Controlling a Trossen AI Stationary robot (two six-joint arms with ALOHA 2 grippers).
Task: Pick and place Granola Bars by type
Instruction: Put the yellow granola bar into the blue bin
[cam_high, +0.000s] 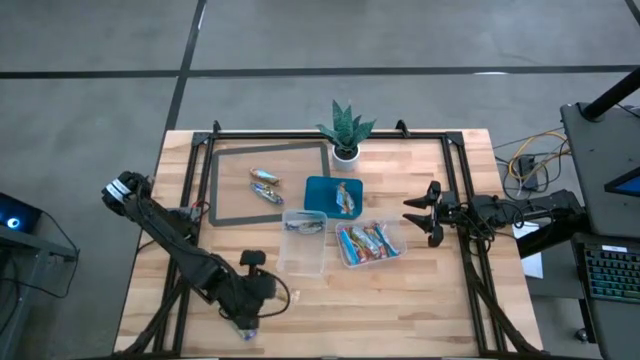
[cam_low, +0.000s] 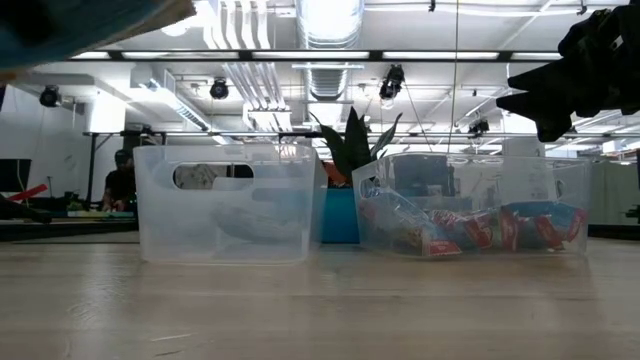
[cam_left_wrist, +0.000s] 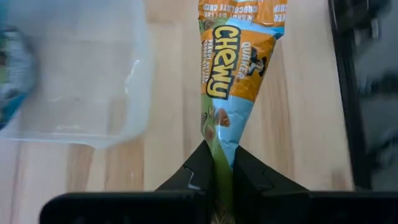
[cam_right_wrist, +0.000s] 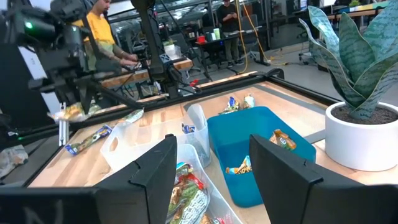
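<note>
My left gripper (cam_left_wrist: 219, 167) (cam_high: 247, 315) is near the table's near edge, left of centre, and is shut on a granola bar (cam_left_wrist: 231, 68) in an orange and blue "Chewy" wrapper. My right gripper (cam_right_wrist: 211, 177) (cam_high: 418, 214) hovers open at the table's right side, facing the containers. A clear tub (cam_high: 303, 243) holds one bar (cam_high: 305, 225). A second clear tub (cam_high: 371, 243) holds several bars in red and blue wrappers. One bar (cam_high: 346, 197) lies in the teal tray (cam_high: 318, 190). Two more bars (cam_high: 266, 186) lie on the dark-framed mat. My left gripper pinches the Chewy bar by the crimped end of its wrapper (cam_left_wrist: 221, 149) between its two fingers. The fingers come from above, pointing down, across the bar's length. The bar sticks out sideways from them over the wood, beside the clear tub (cam_left_wrist: 74, 68).
A potted plant (cam_high: 345, 135) stands at the far edge behind the teal tray. Black frame rails (cam_high: 465, 190) run along the table's sides. Bare wood lies in front of the tubs (cam_low: 320, 310). People work at benches beyond the table (cam_right_wrist: 99, 31).
</note>
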